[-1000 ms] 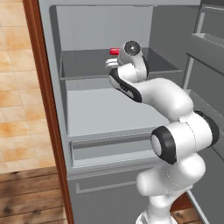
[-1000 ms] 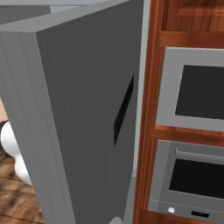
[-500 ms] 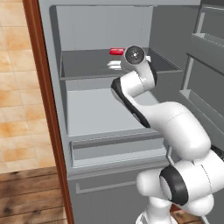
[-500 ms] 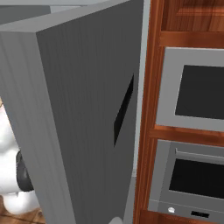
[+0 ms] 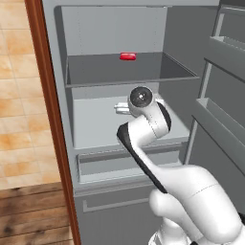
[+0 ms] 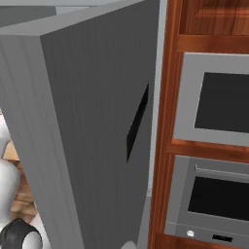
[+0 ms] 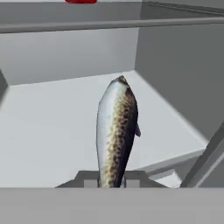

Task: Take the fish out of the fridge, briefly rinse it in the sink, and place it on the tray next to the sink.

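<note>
The fridge (image 5: 115, 28) stands open, showing its pale grey inside. My gripper (image 7: 111, 183) is shut on the fish (image 7: 116, 135), a slim speckled dark fish with a pale belly that sticks up from between the fingertips, over the middle shelf (image 7: 48, 127). In the left base view my hand (image 5: 141, 98) hangs in front of that middle shelf (image 5: 95, 127), below the upper shelf, and it hides the fish. The sink and the tray are out of view.
A flat red packet (image 5: 128, 56) lies on the upper shelf. Door bins (image 5: 225, 48) jut out at the right, and a bottom drawer (image 5: 124, 165) sits below the hand. The open fridge door (image 6: 87, 121) stands beside wall ovens (image 6: 214, 102). A brown cabinet edge (image 5: 45, 95) borders the left.
My hand has come down from the level of the upper shelf, near the red packet, to the middle shelf. The gripper stays shut. The red packet has not moved.
</note>
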